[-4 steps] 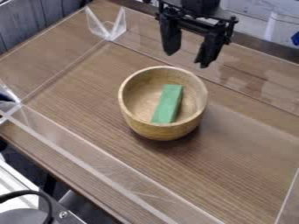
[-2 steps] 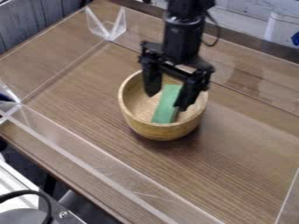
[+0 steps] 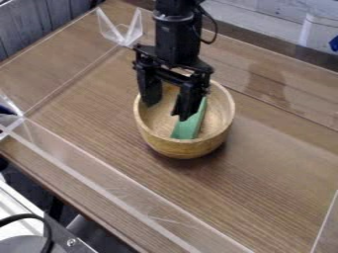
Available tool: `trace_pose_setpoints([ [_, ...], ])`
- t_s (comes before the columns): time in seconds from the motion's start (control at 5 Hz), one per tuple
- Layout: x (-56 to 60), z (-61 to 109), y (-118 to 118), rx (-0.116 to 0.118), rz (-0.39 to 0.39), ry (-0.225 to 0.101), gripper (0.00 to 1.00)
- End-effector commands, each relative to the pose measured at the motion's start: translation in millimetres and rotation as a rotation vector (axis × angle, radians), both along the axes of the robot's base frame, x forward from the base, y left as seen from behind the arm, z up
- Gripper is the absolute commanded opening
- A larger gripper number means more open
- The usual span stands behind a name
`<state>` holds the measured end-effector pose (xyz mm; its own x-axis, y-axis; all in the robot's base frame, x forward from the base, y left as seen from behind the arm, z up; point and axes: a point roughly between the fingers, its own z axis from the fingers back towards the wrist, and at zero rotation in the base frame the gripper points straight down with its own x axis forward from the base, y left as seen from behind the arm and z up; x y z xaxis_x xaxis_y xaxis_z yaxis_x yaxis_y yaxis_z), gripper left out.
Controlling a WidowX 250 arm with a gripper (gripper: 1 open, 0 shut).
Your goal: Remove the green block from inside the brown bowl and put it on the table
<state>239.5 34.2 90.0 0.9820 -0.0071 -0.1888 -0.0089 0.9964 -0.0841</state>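
Note:
The brown bowl [image 3: 162, 139] stands in the middle of the table [image 3: 93, 109]. Inside it the green block [image 3: 189, 126] lies front to back across the middle, its upper end hidden behind a finger. My black gripper [image 3: 172, 102] points down into the bowl, open, with one finger [image 3: 152, 91] over the bowl's left half and the other finger [image 3: 193, 100] right at the block's upper end. Nothing sits between the fingers.
Low clear acrylic walls [image 3: 79, 170] edge the table along the front and left, with a corner bracket [image 3: 123, 32] at the back. A dark cable and tripod part [image 3: 34, 235] lie beyond the front wall at bottom left.
The gripper came down from above the back of the table and moved left, into the bowl. It stayed open. The block has not moved.

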Motion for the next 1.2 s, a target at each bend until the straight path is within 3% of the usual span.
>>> trace_pose_setpoints([
  [0.0,12.0,18.9,4,0.002,-0.022,-0.049,1.00],
  [0.4,26.7,4.2,5,0.023,-0.037,-0.051,1.00],
  [0.8,24.0,-2.3,9,0.025,-0.052,-0.020,1.00],
  [1.0,28.0,-6.5,3,0.042,-0.056,-0.013,1.00],
])
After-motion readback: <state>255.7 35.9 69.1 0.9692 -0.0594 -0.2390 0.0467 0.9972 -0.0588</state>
